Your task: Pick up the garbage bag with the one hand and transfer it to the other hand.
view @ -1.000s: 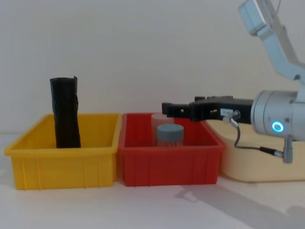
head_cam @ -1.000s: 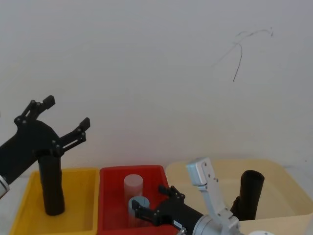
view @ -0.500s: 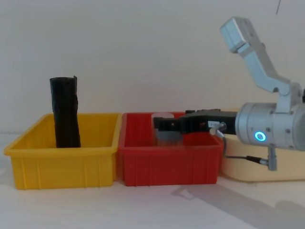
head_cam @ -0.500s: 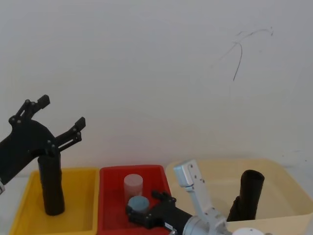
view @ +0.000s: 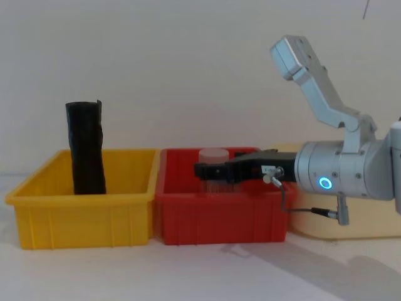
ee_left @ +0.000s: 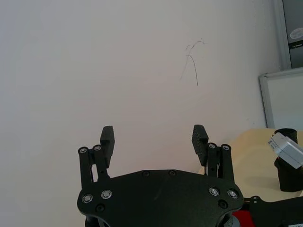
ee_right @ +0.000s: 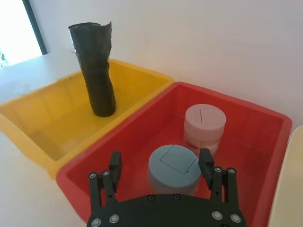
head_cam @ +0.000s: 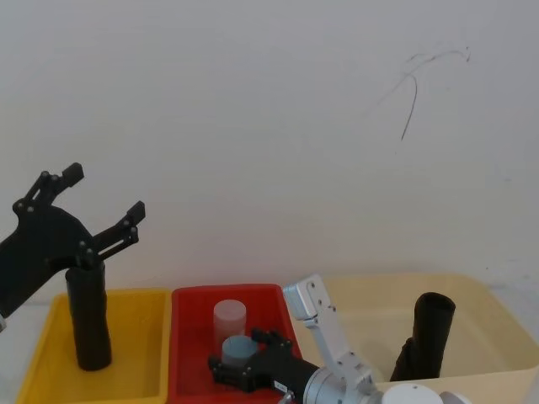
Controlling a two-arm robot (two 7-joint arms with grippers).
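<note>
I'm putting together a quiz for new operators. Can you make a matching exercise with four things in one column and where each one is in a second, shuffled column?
Things
1. garbage bag
2. black roll with a loose corner
3. left gripper
4. right gripper

Places
A. reaching over the red bin, open
B. standing in the yellow bin
C. upright in the beige tub
D. raised in the air, open

Pairs: 1-C, 2-B, 3-D, 4-A
</note>
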